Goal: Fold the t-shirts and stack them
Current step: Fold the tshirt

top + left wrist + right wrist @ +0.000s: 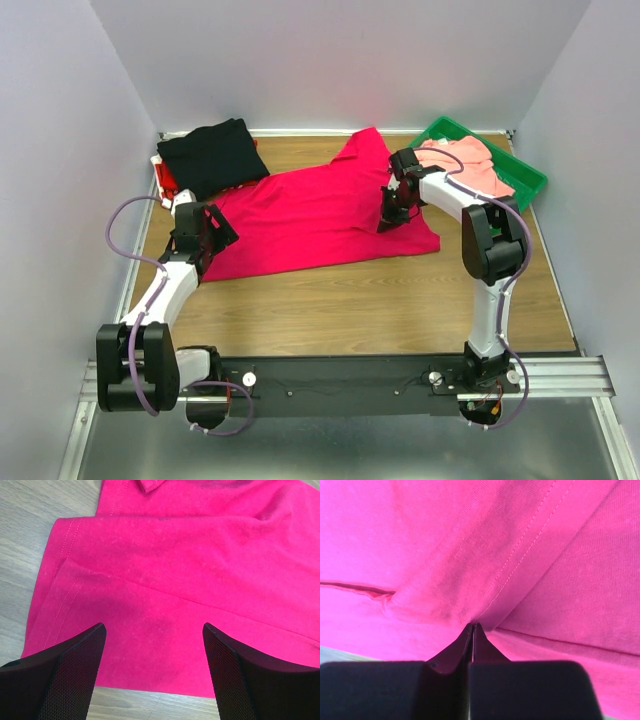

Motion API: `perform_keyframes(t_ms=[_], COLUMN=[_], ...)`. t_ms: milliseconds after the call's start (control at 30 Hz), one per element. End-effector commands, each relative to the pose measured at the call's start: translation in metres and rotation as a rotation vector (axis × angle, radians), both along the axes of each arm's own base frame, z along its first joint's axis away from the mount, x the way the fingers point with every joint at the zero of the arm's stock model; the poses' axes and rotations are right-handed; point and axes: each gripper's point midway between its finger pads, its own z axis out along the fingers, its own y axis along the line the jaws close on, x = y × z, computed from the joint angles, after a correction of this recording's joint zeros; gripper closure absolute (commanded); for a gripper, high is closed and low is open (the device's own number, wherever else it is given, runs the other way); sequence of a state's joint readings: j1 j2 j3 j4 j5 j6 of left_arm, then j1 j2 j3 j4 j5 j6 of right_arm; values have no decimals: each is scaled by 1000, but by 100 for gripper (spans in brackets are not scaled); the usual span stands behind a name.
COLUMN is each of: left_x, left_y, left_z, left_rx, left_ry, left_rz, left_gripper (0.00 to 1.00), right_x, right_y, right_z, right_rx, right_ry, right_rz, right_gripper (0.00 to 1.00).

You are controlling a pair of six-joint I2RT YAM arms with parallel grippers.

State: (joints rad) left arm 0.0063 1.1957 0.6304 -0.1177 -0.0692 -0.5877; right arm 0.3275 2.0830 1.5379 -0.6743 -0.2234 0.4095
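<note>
The black shirt (212, 155) looks folded at the back left, the pink shirt (470, 160) waits in the tray (527, 178), and the crimson shirt (300, 215) sprawls mid-table, the right gripper (472, 626) pinching it and the left gripper (154, 627) with jaws apart above its hem.

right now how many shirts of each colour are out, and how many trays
crimson shirt: 1
black shirt: 1
pink shirt: 1
red-and-white shirt: 1
green tray: 1
total: 5 (4 shirts, 1 tray)
</note>
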Motion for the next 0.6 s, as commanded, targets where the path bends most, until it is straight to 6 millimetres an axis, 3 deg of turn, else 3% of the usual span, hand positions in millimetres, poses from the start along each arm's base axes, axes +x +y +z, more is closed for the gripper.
perform_keyframes(t_ms=[0,33,367,567], left_x=[-3,-4,-10,-11], left_y=[-3,-3,-3,-3], left_z=[4,3,3,1], left_rx=[-9,-9,-15,-14], left_ry=[-19,-16,-23,-18], left_rz=[-12,-12,0,-2], left_gripper=[15,15,15,15], right_x=[-2,1,11,11], right_y=[5,5,16,17], right_z=[-5,-3,17,17], right_rx=[4,6,45,39], right_ry=[8,0,-42,-50], right_rz=[12,12,23,27], right_gripper=[96,100,100,100])
